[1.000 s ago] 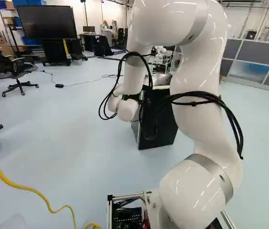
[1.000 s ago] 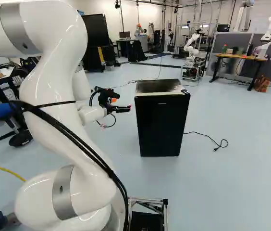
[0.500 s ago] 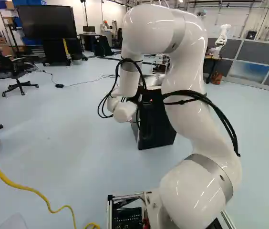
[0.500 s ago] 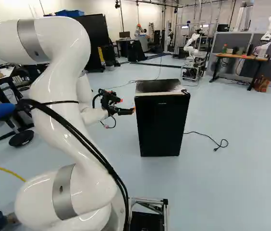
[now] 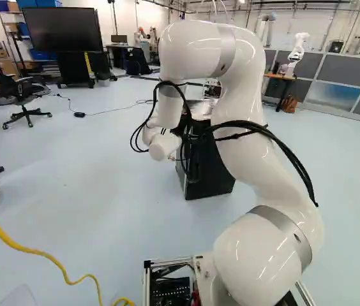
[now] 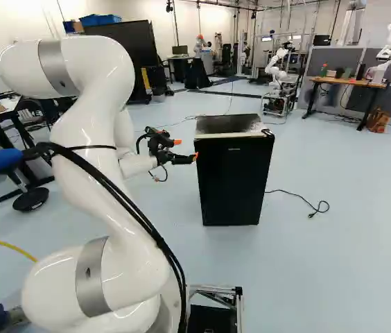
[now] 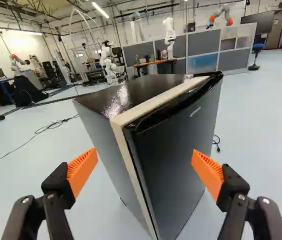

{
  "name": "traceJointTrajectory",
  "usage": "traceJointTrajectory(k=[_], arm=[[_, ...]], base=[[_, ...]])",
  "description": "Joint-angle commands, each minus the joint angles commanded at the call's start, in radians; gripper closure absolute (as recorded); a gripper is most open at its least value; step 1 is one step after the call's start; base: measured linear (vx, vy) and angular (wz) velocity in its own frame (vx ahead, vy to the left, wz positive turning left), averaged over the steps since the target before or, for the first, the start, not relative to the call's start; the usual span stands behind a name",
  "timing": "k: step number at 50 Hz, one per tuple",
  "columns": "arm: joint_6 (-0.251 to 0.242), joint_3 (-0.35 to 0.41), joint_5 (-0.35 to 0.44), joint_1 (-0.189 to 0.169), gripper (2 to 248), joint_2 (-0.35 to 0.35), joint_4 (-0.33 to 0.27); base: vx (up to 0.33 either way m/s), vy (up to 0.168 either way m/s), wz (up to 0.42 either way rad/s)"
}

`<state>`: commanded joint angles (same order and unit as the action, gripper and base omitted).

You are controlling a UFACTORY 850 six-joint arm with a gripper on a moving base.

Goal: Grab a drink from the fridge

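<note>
In the right base view the gripper (image 6: 186, 150) is level with the upper part of the black fridge (image 6: 233, 182), at its left edge. The wrist view shows the gripper (image 7: 145, 155) open, its orange pads (image 7: 82, 170) wide apart and nothing held. Ahead of and between them stands the fridge (image 7: 173, 145), with a corner, its pale door-side frame and its dark front toward the gripper. The door looks closed. Whether a fingertip touches the fridge I cannot tell. No drink is visible. The arm partly covers the fridge (image 5: 212, 169) in the left base view.
Behind the fridge another robot (image 6: 276, 67) stands on a wheeled frame, and one more is by a wooden-topped table (image 6: 348, 82). A black cable (image 6: 296, 198) lies right of the fridge. A yellow cable (image 5: 39, 253) crosses the floor at the left; an office chair (image 5: 23, 95) stands beyond.
The arm has reached forward, its upper bend coming lower, and the gripper has moved closer to the fridge's left edge, still open. Base and fridge have stayed put.
</note>
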<state>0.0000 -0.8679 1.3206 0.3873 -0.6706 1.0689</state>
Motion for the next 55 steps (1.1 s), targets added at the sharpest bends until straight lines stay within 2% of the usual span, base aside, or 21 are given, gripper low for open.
traceJointTrajectory(k=[17,55], arm=[[0.0,-0.043,0.0,-0.023,3,-0.026,0.0],[0.0,-0.089,0.0,-0.075,3,-0.061,0.0]], base=[[0.0,0.0,0.0],[0.0,0.0,0.0]])
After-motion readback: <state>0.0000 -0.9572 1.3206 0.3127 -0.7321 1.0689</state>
